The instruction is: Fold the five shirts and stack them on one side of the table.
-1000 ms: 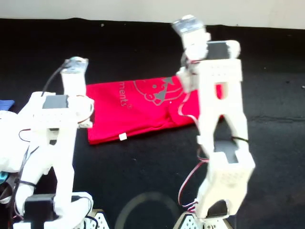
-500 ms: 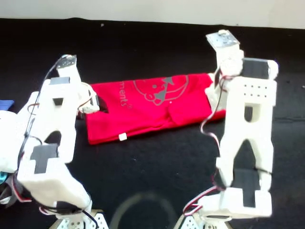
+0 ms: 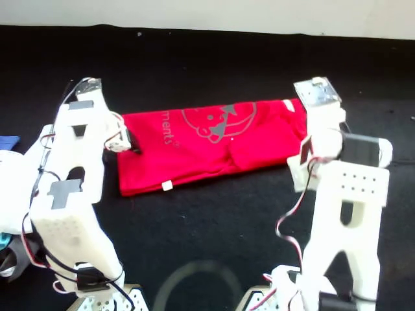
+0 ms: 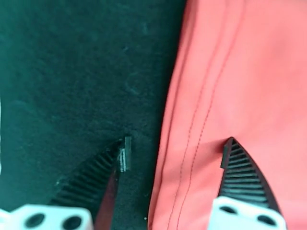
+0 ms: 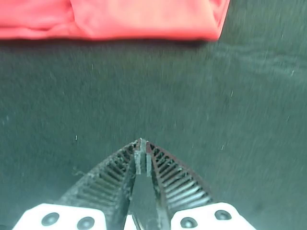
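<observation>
As the left arm comes down at the left end of the red shirt [image 3: 207, 146] and the right arm draws back from the other, left gripper [image 4: 177, 143] straddles its hem, released; right gripper [image 5: 141, 146] clenched empty over bare table [image 5: 240, 96]. Fold grab likely next.

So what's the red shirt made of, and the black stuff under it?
The red shirt looks like soft, matte knit cloth: it shows a stitched hem and folds. The black table cover is probably felt-like fabric, fuzzy with lint specks.
</observation>
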